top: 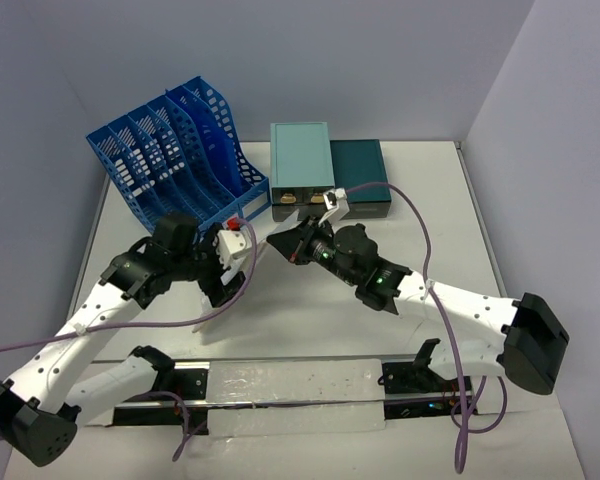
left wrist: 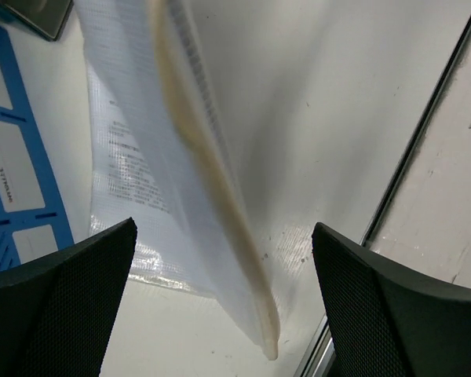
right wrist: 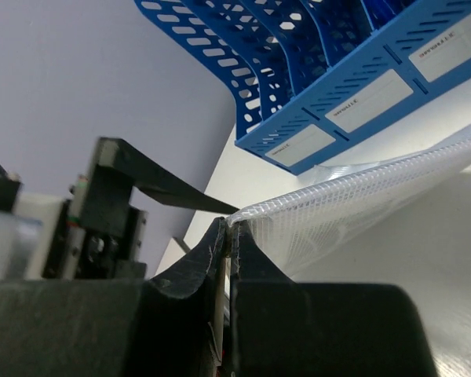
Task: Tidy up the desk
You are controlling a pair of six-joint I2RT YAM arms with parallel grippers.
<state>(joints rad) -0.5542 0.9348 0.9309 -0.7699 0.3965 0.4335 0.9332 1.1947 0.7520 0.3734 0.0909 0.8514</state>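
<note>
The desk [top: 460, 240] carries the blue file rack [top: 175, 150] at its far left corner, with two teal drawer boxes [top: 310, 165] just to the rack's right. In front of the rack, a clear mesh document pouch [left wrist: 165, 157] stands on edge, lifted. The right gripper [right wrist: 229, 236] is pinched tight on the pouch's rim. The left gripper [left wrist: 224, 229] gapes wide, with the pouch hanging between its fingers and seemingly untouched. This looks like the filing step. Next, the pouch likely needs steadying and steering up into a rack slot.

Desk [top: 310, 325], large white matte tabletop, flat, rectangular
</note>
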